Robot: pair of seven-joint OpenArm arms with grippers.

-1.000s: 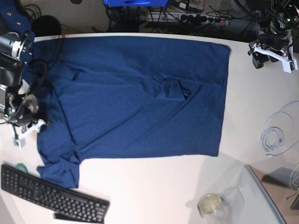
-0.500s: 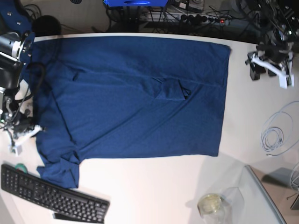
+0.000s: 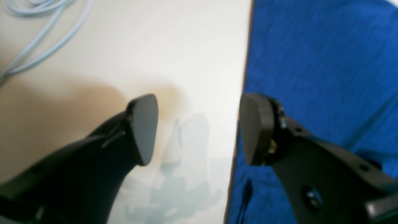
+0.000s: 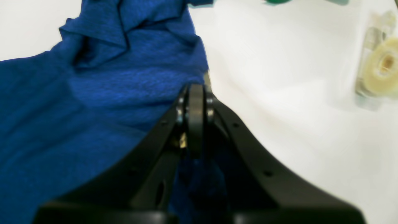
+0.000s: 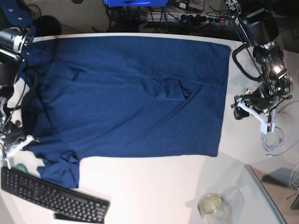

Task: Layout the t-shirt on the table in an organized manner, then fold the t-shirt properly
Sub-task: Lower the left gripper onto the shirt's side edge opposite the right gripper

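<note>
T-shirt (image 5: 131,98) cloth was pinched in the right gripper (image 4: 196,124), whose jaws stood pressed together on the fabric edge near a bunched sleeve (image 4: 124,28); in the base view that right gripper (image 5: 16,142) sat at about 9 o'clock on the worktop (image 5: 154,186), at the shirt's left edge, just above a black keyboard (image 5: 51,196); beside it, in the right wrist view, a roll of clear tape (image 4: 381,62) lay on the white surface, apart from the cloth.

The left gripper (image 3: 196,130) hung with its jaws spread and nothing between them; one fingertip (image 3: 143,127) stood over bare worktop and the other over the shirt's straight hem edge; whether it touched the surface could not be told; in the base view this left gripper (image 5: 250,107) was at about 3 o'clock, just off the shirt's right edge, with a coil of pale cable (image 5: 275,135) near it.

The t-shirt itself lay spread across the middle and far part of the worktop, mostly flat, with a small crease fold (image 5: 170,88) near its centre and a crumpled sleeve at about 7 o'clock touching the keyboard's corner; a glass jar (image 5: 212,205) stood at about 5 o'clock, well apart from the cloth.
</note>
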